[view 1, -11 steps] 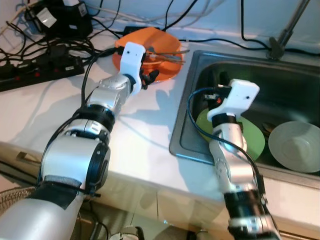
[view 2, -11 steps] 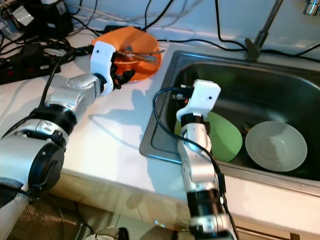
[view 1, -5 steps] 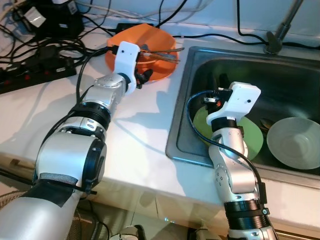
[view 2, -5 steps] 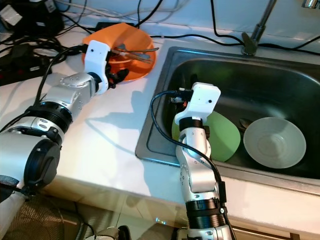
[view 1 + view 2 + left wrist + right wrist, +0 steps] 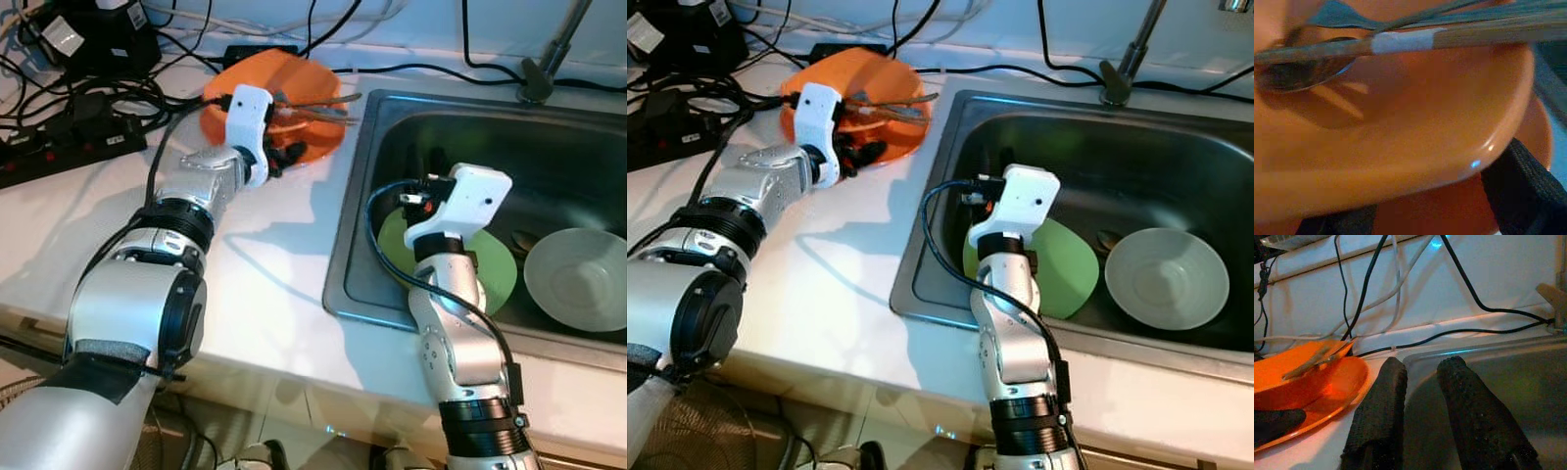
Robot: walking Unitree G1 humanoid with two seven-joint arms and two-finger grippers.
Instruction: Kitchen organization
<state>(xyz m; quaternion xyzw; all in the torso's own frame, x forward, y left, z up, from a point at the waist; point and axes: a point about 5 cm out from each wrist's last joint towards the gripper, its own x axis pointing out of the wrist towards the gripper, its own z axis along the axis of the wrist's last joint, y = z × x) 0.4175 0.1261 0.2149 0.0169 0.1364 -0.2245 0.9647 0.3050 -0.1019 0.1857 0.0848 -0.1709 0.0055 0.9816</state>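
Note:
An orange bowl [image 5: 294,78] holding chopsticks and a spoon [image 5: 315,105] sits on an orange plate [image 5: 321,145] at the back of the white counter. My left gripper [image 5: 283,156] reaches the near edge of this stack. In the left wrist view its open black fingers [image 5: 1518,196] lie wide apart on the plate, just under the bowl's rim [image 5: 1459,161]. My right gripper [image 5: 1422,367] hovers inside the steel sink [image 5: 588,147] above a green plate [image 5: 495,269], pointing toward the back wall, open by a narrow gap with nothing between its fingers.
A pale bowl [image 5: 576,279] rests in the sink to the right of the green plate. The faucet base [image 5: 537,78] stands behind the sink. Power strips and tangled cables [image 5: 69,147] crowd the counter's back left. Bare counter [image 5: 265,255] lies between me and the orange stack.
The head view has shifted a little. My left gripper stays at the orange stack's near edge, and the right gripper holds its place over the green plate.

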